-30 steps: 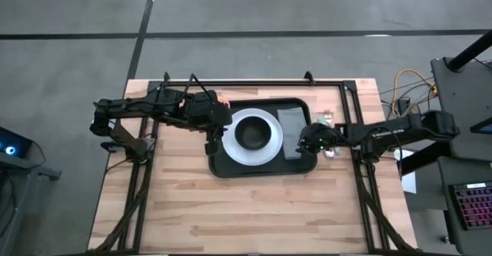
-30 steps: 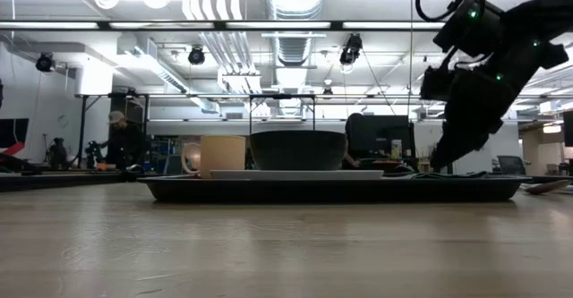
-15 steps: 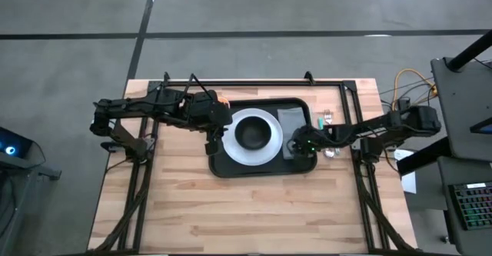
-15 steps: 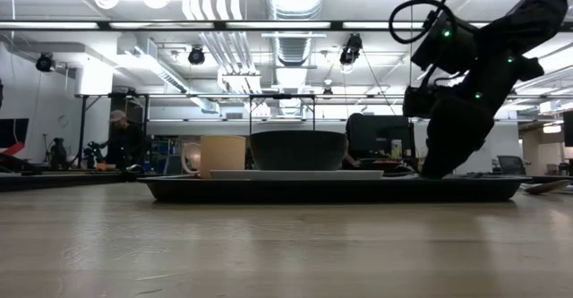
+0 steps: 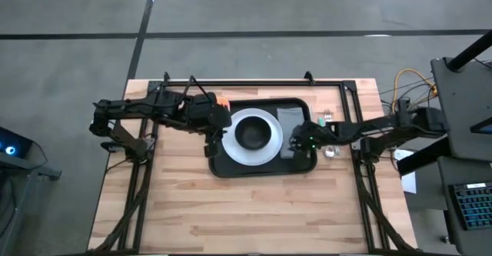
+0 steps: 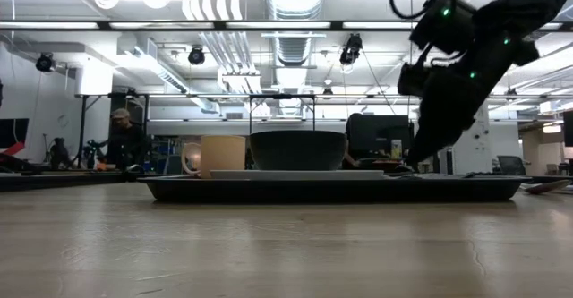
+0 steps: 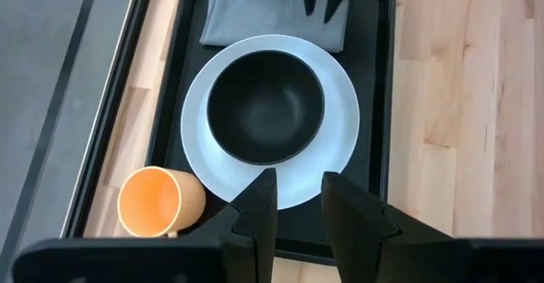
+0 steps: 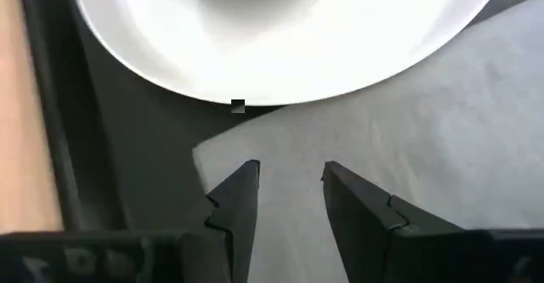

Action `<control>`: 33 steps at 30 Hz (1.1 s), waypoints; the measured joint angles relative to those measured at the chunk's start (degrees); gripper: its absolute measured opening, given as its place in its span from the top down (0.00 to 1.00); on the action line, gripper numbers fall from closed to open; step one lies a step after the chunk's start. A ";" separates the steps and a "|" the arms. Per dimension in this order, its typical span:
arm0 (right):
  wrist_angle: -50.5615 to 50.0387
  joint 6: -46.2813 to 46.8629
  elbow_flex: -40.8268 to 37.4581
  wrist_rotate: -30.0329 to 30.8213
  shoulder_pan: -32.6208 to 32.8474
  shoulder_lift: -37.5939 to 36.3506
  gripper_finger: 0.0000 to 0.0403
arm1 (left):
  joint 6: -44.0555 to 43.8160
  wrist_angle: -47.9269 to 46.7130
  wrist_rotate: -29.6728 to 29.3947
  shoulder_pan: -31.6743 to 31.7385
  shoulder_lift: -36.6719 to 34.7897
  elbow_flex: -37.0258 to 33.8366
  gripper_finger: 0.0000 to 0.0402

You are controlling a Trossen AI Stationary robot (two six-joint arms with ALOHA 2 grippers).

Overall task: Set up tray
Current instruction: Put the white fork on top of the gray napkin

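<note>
Your right pincer (image 8: 289, 202) hangs low over the grey napkin (image 8: 408, 172), fingers parted and holding nothing; the wrist view shows the two dark tips just above the cloth near its corner, with the rim of the white plate (image 8: 280, 45) right beyond them. Whether the tips touch the cloth cannot be told. From above, that pincer (image 5: 306, 139) sits over the right-hand end of the tray (image 5: 227, 164), so the tray lies directly beneath it and stretches away toward the left arm; the tray's long axis runs left to right across the surface (image 5: 254, 210). The napkin (image 5: 291, 125) lies flat inside the tray, between the plate (image 5: 269, 152) and the tray's right rim, with one edge touching or tucked under the plate's rim. A dark bowl (image 5: 252, 133) is centred on the plate. Your left pincer (image 7: 293, 200) waits at the tray's left side, released, fingers apart with nothing between them, looking across the plate; an orange cup (image 7: 155, 202) stands in the tray corner close to it. Some small bright items (image 5: 330, 151) lie on the surface just outside the tray's right rim; the right arm is clearly the nearer one to them. They may be cutlery, but they are too small to tell. No brand, label or writing is legible anywhere.
</note>
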 joint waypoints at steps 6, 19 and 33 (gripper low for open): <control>-16.25 3.65 3.92 8.93 0.00 -8.68 0.70 | 0.00 0.02 -0.05 -0.05 -0.03 0.00 0.81; -38.29 26.05 4.33 31.86 0.53 -21.74 0.69 | 0.04 -0.08 -0.06 -0.29 -0.06 0.00 0.81; -42.17 39.21 -2.72 35.51 -2.48 -20.62 0.69 | -1.71 -0.37 -0.06 -0.90 -0.06 0.00 0.81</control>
